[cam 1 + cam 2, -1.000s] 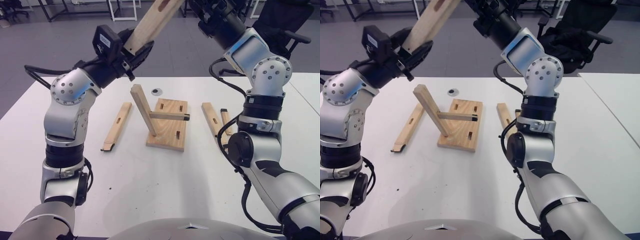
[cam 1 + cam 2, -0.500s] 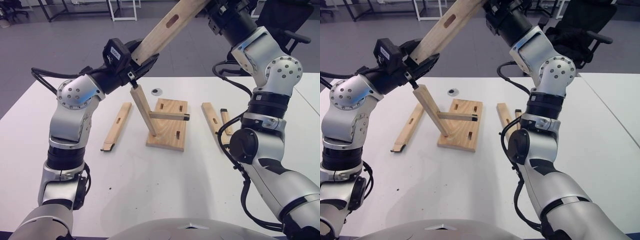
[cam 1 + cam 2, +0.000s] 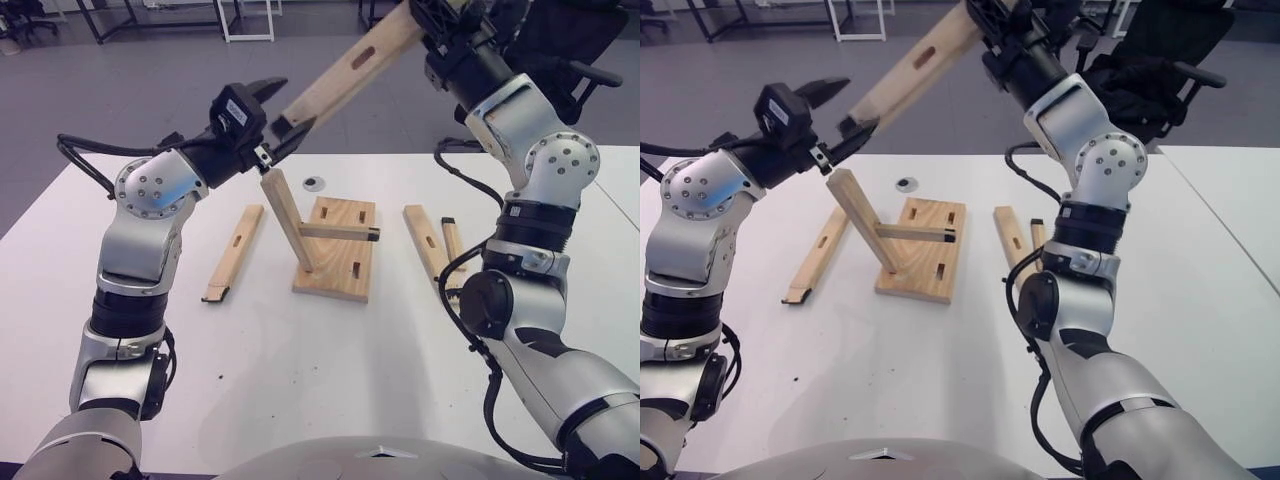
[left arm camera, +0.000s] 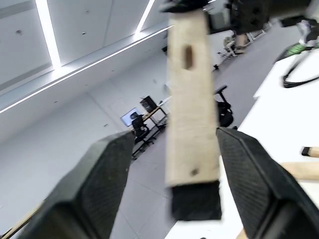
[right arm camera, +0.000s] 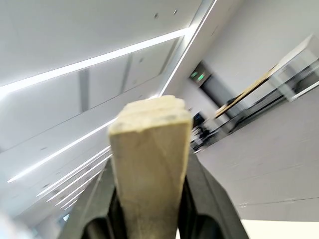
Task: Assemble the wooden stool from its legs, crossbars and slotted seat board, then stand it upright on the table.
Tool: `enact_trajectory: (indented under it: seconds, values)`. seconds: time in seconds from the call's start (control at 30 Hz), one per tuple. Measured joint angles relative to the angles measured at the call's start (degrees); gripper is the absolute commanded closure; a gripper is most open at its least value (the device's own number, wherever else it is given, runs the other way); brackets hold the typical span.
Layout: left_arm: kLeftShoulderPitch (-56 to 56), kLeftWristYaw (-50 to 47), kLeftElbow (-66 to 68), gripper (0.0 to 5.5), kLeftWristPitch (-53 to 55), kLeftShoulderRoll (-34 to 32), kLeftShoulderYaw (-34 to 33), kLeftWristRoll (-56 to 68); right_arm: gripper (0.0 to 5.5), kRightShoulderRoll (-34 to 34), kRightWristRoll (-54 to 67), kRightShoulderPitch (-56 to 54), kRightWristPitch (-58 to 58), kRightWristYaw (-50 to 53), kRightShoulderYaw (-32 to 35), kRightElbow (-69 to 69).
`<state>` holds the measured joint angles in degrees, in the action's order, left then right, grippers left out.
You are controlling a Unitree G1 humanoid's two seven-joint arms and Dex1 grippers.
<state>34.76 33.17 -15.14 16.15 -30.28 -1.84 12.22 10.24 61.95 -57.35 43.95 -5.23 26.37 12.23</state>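
One leg (image 3: 352, 72) aloft — seemingly in right end effector (image 3: 433, 24)

even ceiling-strip light, blurred wrist views

Left arm raised, elbow bent, forearm reaching up and inward, left gripper (image 3: 297, 102) with fingers spread either side of the wooden leg's (image 3: 355, 65) lower end, right arm lifted high, forearm angled inward, right gripper (image 3: 432, 22) clamped on its upper end

An open lab-like workroom: white tables (image 3: 330, 390), black swivel chair (image 3: 1175, 65), grey floor (image 3: 120, 80), ceiling strip lights (image 4: 46, 35).
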Motion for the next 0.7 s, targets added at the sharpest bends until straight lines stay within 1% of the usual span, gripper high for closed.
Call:
enact_trajectory:
  seconds: [0.1,0.2,0.23,0.27,0.3,0.37,0.43,0.53,0.6,0.7]
  values:
    - [0.01,-5.23,-1.67,1.42,2.1,2.28,-5.51,2.87,4.49,1.56,-5.23,7.47,-3.15,1.47,0.17,-3.07]
    - [-3.28,-12.55,-3.63,1.38,3.4,5.01,-11.63,3.47,4.49,0.81,-5.81,12.62,-4.79,4.45,2.3,-6.38]
    - [-8.31,-14.59,-3.57,1.38,4.07,5.65,-12.84,2.83,4.49,0.76,-5.95,16.74,-4.89,5.7,3.0,-7.81]
    - [-11.94,-15.24,-3.29,1.38,4.34,5.89,-12.27,1.23,4.49,0.49,-5.91,19.51,-4.59,6.85,3.7,-9.02]
    - [-16.38,-15.7,-2.67,1.38,2.44,5.59,-9.74,-2.47,4.49,-0.06,-5.29,22.57,-3.83,8.47,4.46,-11.03]
    - [-24.84,-15.87,3.06,1.38,-3.17,5.76,-3.63,-8.54,4.49,-2.05,-0.01,28.42,-1.02,12.37,6.91,-14.05]
    - [-28.05,-15.83,8.82,1.38,-7.95,6.63,-0.67,-10.93,4.49,-2.11,1.97,32.13,1.94,13.7,6.98,-16.13]
    - [-30.23,-14.71,17.18,1.38,-12.47,8.46,3.41,-12.6,4.49,-2.05,5.24,38.14,5.78,15.94,6.21,-18.92]
    - [-29.93,-14.05,21.92,1.38,-15.24,9.52,5.21,-13.1,4.49,-1.9,7.04,40.39,6.68,16.84,6.0,-21.84]
    - [-29.51,-14.2,26.51,1.38,-18.18,9.4,8.53,-17.54,4.49,-2.59,7.54,42.25,5.99,18.03,4.4,-23.65]
